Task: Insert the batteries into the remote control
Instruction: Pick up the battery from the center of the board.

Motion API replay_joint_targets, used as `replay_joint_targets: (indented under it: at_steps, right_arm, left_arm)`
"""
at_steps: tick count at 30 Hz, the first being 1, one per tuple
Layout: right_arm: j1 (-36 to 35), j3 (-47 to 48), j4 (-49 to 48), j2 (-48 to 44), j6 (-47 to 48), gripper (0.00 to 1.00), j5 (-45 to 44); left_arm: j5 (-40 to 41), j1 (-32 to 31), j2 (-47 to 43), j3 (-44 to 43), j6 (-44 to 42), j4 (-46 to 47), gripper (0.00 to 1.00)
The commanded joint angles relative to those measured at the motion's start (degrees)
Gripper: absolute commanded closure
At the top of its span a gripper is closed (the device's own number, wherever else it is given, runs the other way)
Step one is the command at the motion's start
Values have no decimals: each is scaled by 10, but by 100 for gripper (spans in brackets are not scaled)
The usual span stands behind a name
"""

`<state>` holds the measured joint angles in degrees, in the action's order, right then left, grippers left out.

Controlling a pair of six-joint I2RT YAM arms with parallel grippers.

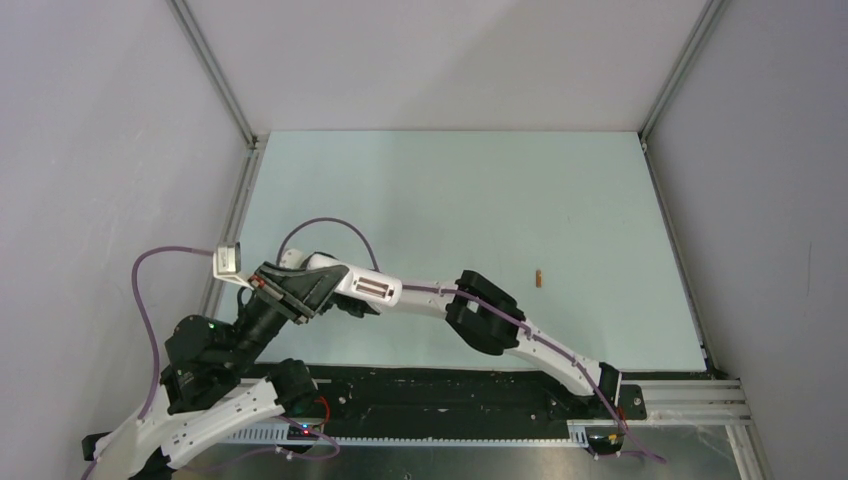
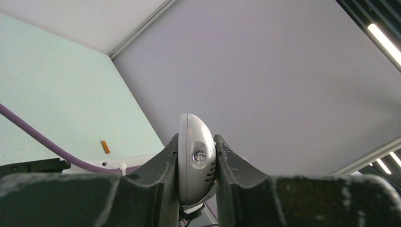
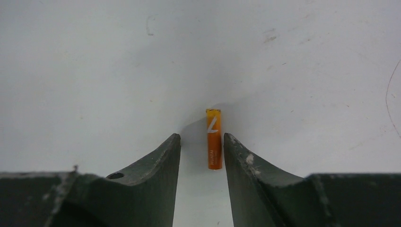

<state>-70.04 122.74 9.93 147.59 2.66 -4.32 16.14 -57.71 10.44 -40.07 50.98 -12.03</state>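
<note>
Remote control (image 2: 191,125) clamped edge-on in the left pincer (image 2: 196,163), both dark fingers pressed tight across its thin side. Its domed end, with a small clear bulb, points back toward the left wrist camera. Whether the back cover is off, I cannot tell.

Centre: the right pincer (image 3: 202,142) hangs spread over a battery (image 3: 213,139) lying flat on the table. One finger sits on each side and neither grips it, and the battery lies much nearer one finger than the other. Far right, close to the right arm's elbow, a second battery (image 1: 540,278) lies alone on the table.

Risks, as I judge them: because the battery sits off-centre, one finger would reach it first on closing, and a smooth round body could roll or skid out instead of being pinched. The remote's glossy shell, held only by friction, may pivot or slip once a battery is pushed against it. From above, the two arms crowd together at left-centre, so a careless swing could knock one against the other.

Remote: shiny white moulded plastic, rounded at the end. Battery: a slim cylinder in an orange sleeve with white print. Fingers: matte, dark, scuffed pale at the edges, curving to blunt tips. Table: flat, matte, faintly scratched.
</note>
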Motion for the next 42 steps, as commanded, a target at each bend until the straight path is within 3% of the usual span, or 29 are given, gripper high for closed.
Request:
replay_joint_targets:
  at_steps: [1,6,9,12,17,22,29,37,42]
  right_arm:
    - [-14,-22,78,6,4,58,-24]
    - [-5,-35,92,2,-30,67,-34]
    - [9,-39,97,-1,-61,86,-30]
    - [33,-60,79,-12,-107,99,11]
    - [64,-164,-29,-95,-146,100,71]
    - [101,-259,-111,-260,-165,100,74]
    - [150,-504,-203,-540,-228,100,37]
    - [135,-755,-151,-843,-243,100,-33]
    - [103,-837,-73,-1071,-204,100,-32]
  left_arm:
    - [3,2,-10,1,-1,14,100]
    - [2,3,-11,4,4,13,100]
    - [1,3,-11,2,4,14,100]
    - [0,3,-13,2,7,14,100]
    - [-4,3,-20,3,13,13,100]
    - [-8,3,-35,4,21,13,100]
    - [-13,3,-58,13,22,14,100]
    - [-15,3,-84,44,19,11,100]
    - [-48,3,-91,94,17,35,100]
